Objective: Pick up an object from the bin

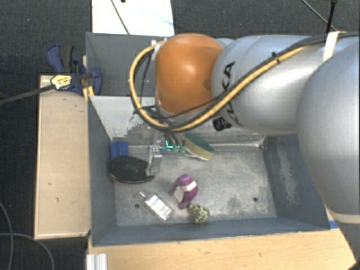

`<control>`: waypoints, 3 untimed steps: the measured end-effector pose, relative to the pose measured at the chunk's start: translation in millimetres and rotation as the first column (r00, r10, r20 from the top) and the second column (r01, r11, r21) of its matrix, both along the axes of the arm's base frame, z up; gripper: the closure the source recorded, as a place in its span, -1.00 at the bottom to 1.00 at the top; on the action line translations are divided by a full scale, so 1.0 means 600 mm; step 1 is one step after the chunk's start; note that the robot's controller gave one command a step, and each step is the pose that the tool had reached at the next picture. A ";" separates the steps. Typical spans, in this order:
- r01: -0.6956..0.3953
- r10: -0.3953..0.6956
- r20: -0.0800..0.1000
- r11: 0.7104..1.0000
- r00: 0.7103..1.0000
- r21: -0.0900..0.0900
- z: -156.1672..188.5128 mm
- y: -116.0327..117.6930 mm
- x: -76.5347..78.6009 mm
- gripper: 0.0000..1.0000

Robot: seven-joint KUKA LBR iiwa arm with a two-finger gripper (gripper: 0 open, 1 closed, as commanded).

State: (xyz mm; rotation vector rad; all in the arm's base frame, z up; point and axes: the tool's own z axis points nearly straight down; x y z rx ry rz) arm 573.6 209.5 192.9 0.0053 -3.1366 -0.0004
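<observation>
at the left of the bin (270, 167) floor, a flat black oval thing (130, 169) lies just left of the gripper (156, 157), which comes down at the oval's right edge; contact cannot be confirmed. whether the gripper is released or clenched cannot be told, as the orange wrist cover (185, 72) overhangs it. a blue block (118, 149) sits just beyond the oval, on its far side. right of the gripper, a green-and-tan item (198, 146) lies partly under the arm. nearer: a purple-and-white piece (184, 190), a small white rectangular item (157, 206) and a speckled ball (198, 213), all apart from the oval.
</observation>
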 end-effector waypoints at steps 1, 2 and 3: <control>-0.039 0.039 -0.002 0.999 0.999 -0.002 -0.150 -0.030 -0.039 -1.00; 0.185 -0.185 0.006 0.983 0.983 0.001 -0.201 0.027 -0.039 -1.00; 0.190 -0.190 0.006 0.982 0.982 -0.001 -0.200 0.023 -0.039 1.00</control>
